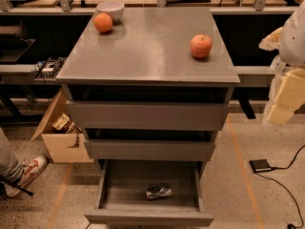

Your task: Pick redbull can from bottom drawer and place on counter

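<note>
While the arm [295, 30] is held beyond the counter's [147, 51] right edge, the gripper [285, 97] is seen below it; whether it is clenched cannot be told. The can [158, 192] is laid on its side in the open bottom drawer [143, 218], its length parallel to the counter's front edge, silvery and crumpled-looking.

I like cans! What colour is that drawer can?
Redbull can: silvery, camera view. Hand at picture's right edge.

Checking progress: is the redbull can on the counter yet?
No, the redbull can lies in the open bottom drawer, while the gripper hangs at the view's right edge, off the counter.
</note>
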### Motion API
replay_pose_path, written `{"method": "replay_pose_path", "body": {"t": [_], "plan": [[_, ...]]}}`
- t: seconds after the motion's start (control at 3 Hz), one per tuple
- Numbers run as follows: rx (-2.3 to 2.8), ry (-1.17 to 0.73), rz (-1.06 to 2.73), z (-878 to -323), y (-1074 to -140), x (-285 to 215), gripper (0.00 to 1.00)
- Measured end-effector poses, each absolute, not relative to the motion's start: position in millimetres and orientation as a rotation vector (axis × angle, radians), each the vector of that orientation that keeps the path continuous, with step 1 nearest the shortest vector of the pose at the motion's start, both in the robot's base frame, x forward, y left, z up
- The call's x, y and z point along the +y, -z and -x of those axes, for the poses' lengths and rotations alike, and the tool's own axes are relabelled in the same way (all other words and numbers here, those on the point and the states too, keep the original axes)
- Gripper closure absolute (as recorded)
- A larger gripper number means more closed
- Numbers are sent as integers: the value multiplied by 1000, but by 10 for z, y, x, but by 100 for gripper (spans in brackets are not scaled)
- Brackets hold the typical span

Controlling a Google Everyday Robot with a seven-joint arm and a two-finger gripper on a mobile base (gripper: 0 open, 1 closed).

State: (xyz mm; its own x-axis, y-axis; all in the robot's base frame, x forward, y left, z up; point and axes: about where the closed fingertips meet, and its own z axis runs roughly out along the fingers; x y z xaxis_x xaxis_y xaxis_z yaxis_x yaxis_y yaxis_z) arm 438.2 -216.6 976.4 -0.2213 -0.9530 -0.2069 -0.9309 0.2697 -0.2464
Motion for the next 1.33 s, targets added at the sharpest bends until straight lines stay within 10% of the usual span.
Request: {"method": "replay_pose_path", "body": {"t": [1.33], "plan": [[2143,-33,2051,-3943,-8444,-1351,0]]}}
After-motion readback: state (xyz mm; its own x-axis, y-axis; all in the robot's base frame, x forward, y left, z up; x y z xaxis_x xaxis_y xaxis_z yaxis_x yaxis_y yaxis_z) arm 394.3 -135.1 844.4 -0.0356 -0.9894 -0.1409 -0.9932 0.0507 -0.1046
